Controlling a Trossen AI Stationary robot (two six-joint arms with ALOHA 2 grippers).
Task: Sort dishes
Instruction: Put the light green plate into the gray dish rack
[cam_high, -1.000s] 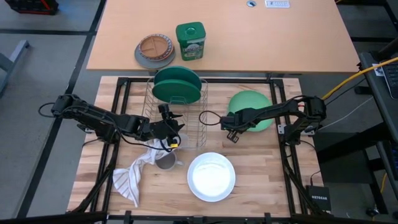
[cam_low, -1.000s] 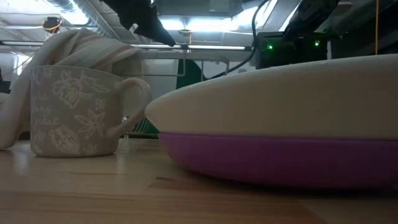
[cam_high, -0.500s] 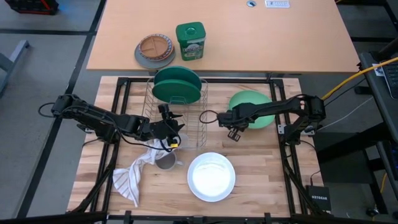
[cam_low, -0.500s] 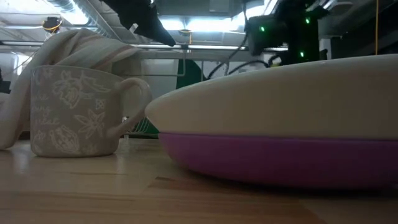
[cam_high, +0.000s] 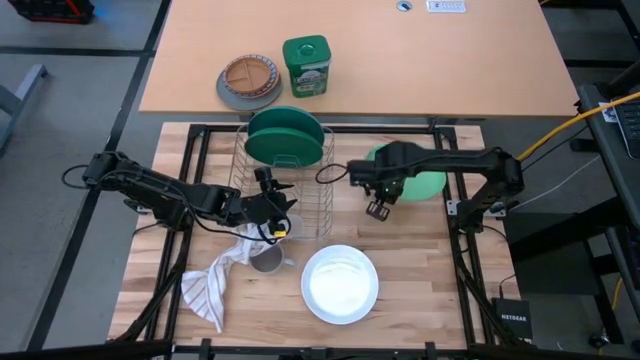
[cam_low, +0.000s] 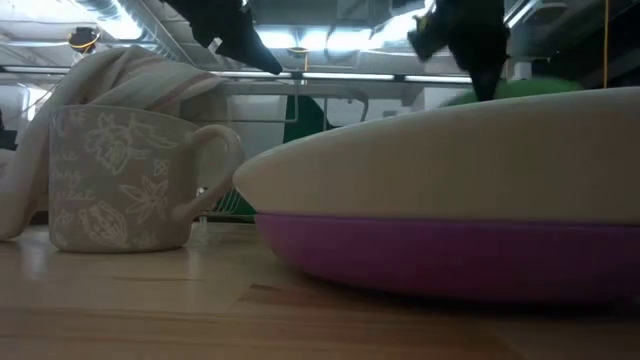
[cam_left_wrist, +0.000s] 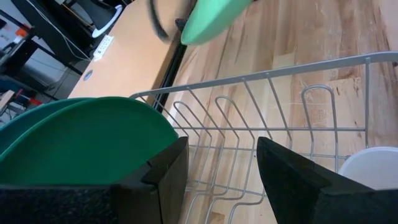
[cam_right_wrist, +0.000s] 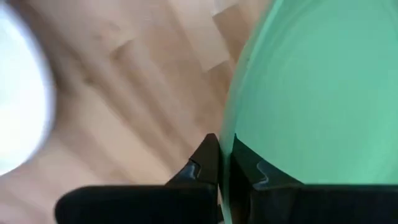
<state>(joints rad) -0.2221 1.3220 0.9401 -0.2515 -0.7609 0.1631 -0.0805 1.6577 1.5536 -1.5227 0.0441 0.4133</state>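
Green plates: sorting is partly done.
Two dark green plates are racked (cam_high: 322, 205); the light green plate (cam_right_wrist: 311, 93) is pinched by the right gripper (cam_high: 377, 209); the white plate (cam_high: 340, 283) is left; the left gripper (cam_left_wrist: 217, 168) is spread empty.

Tabletop (cam_high: 440, 270): butcher-block wood, matt, visible grain. Tan desk (cam_high: 450, 60) at top of high view: smooth laminate look. Rack (cam_high: 310, 215), centre: thin bare metal wire w/ slight shine. Teal plate (cam_right_wrist: 311, 93), dark green plate (cam_left_wrist: 81, 143), white plate (cam_high: 340, 283), purple plate (cam_low: 440, 258): smooth plastic, soft sheen. Mug (cam_low: 120, 180), left in low view: matt w/ raised flower relief. Cloth (cam_high: 215, 280), lower left: soft woven fabric, striped. Left hand (cam_left_wrist: 217, 168) fingers (cam_left_wrist: 292, 180): black, grainy matt.
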